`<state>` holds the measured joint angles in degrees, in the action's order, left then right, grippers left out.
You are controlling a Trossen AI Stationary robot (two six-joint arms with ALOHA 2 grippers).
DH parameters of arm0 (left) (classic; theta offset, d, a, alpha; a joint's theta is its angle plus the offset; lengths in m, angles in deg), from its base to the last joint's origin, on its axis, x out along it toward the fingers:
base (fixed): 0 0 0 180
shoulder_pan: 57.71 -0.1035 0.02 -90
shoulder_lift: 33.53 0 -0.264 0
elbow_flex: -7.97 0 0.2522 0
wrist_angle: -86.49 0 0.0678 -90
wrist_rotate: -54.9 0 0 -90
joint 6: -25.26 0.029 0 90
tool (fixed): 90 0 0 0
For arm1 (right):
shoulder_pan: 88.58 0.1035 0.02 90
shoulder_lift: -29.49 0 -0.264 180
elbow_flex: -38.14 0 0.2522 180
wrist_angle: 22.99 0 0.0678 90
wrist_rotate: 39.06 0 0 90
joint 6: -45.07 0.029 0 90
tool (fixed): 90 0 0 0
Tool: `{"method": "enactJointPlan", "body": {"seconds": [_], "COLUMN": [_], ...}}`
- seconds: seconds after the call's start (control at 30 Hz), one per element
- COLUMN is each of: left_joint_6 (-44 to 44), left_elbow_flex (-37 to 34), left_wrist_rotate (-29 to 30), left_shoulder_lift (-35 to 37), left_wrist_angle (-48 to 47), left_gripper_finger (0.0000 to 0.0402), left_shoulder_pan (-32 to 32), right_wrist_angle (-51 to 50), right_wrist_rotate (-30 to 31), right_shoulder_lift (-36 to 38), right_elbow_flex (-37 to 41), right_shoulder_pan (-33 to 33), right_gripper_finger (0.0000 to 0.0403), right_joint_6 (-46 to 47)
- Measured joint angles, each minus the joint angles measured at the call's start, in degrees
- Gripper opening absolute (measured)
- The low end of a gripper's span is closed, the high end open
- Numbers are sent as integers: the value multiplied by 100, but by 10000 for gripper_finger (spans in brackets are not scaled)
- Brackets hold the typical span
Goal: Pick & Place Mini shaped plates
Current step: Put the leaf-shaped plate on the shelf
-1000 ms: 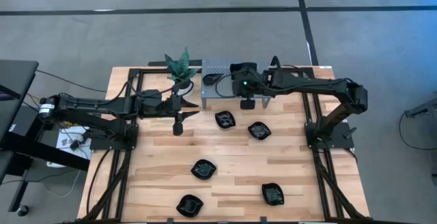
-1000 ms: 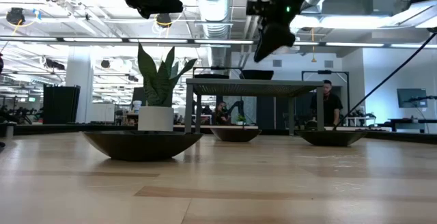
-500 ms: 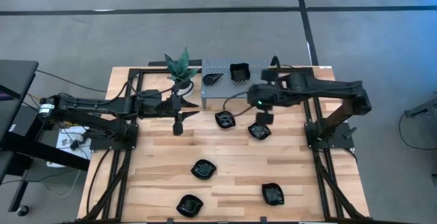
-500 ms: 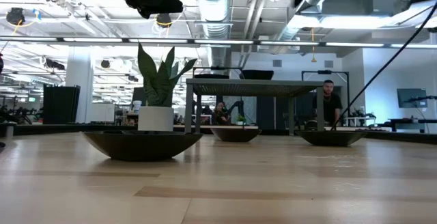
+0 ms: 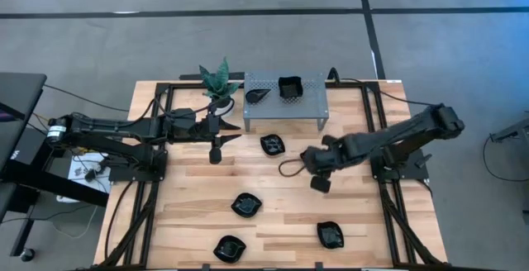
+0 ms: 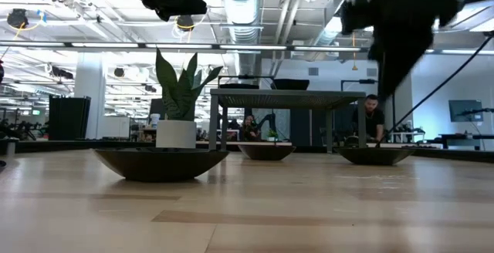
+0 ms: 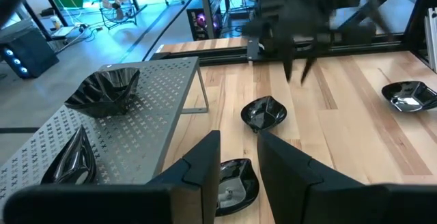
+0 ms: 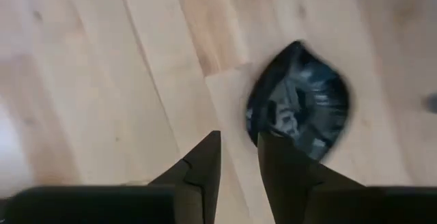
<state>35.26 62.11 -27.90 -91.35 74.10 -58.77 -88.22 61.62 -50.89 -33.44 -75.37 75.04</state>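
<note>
Right jaws hang over a plate on the bench, left arm waits by the plant

The right arm [image 5: 388, 139] reaches in from the right side towards the middle of the bench [image 5: 198, 213]. The right jaws point down and stand slightly apart with nothing between them. In the right wrist view a wavy-edged black plate [image 8: 298, 101] lies flat on the wood just beyond the fingertips, not touched. From above, the arm covers that spot.

Two plates sit on top of the grey rack [image 5: 310, 106] at the far edge: a leaf-shaped one [image 5: 258, 95] towards the left and a square one [image 5: 289, 87] beside it. Four more plates lie on the bench, well apart from each other: one [image 5: 272, 145] just in front of the rack, one [image 5: 246, 205] near the middle, one [image 5: 229, 247] at the near edge, and one [image 5: 331, 235] at the near right.

The left arm [image 5: 124, 130] stretches in from the left. The left jaws hang above the bench near the potted plant [image 5: 216, 79], a narrow gap between them, holding nothing
</note>
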Motion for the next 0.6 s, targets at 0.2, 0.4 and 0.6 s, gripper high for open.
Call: {"method": "enactJointPlan", "body": {"seconds": [0.2,0.4,0.6], "left_joint_6": [-1,-2,-2], "left_elbow_flex": [0,0,2], "left_wrist_rotate": [0,0,0], "left_shoulder_lift": [0,0,0], "left_wrist_angle": [0,0,8], "left_gripper_finger": [99,99,99], "left_shoulder_pan": [0,2,1], "right_wrist_angle": [403,529,527], "right_wrist_rotate": [-28,-29,-11], "right_shoulder_lift": [-740,-1310,-1621], "right_elbow_flex": [308,308,310], "right_shoulder_pan": [41,-147,-327], "right_gripper_finger": [92,92,92], "right_joint_6": [12,12,10]}}
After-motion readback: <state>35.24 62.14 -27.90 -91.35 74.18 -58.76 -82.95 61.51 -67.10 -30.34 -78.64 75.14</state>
